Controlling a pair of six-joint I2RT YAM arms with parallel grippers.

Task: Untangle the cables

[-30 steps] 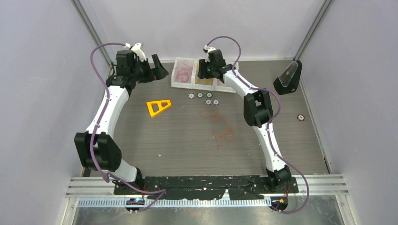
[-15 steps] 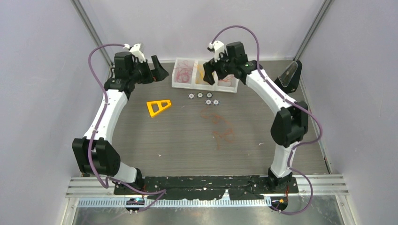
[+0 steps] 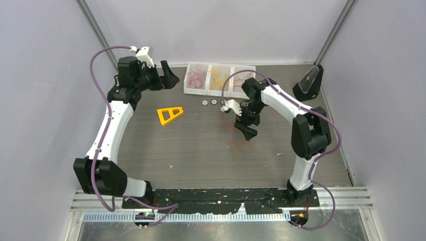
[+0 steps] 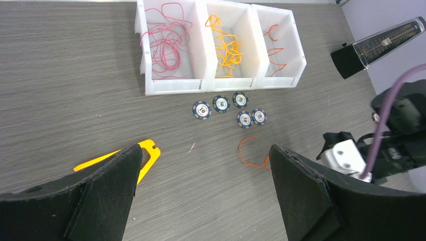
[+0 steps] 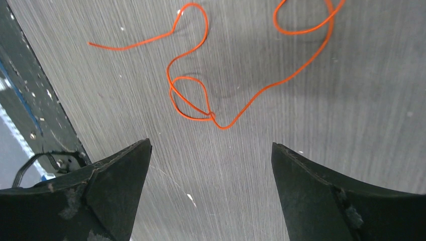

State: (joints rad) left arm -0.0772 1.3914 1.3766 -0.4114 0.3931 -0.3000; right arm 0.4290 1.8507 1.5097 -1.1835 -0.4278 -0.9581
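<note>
A loose tangle of thin orange cable point(image 3: 240, 142) lies on the table's middle; the right wrist view shows its loops point(image 5: 201, 95) just ahead of the fingers. My right gripper point(image 3: 246, 129) hovers over it, open and empty point(image 5: 210, 145). My left gripper point(image 3: 168, 75) is open and empty at the back left point(image 4: 206, 148); a bit of the orange cable point(image 4: 246, 153) shows between its fingers. A white three-part bin point(image 3: 187, 90) holds red cables point(image 4: 166, 45), yellow-orange cables point(image 4: 226, 45) and short orange-red pieces point(image 4: 274, 45).
A yellow triangular frame point(image 3: 170, 114) lies left of centre, also in the left wrist view point(image 4: 148, 150). Several blue poker chips point(image 3: 213, 102) sit in front of the bin. A black stand with a clear cover point(image 3: 309, 83) is at the back right.
My right arm swung from over the bin down and forward to the orange cable on the table's middle. My left arm has barely moved.
</note>
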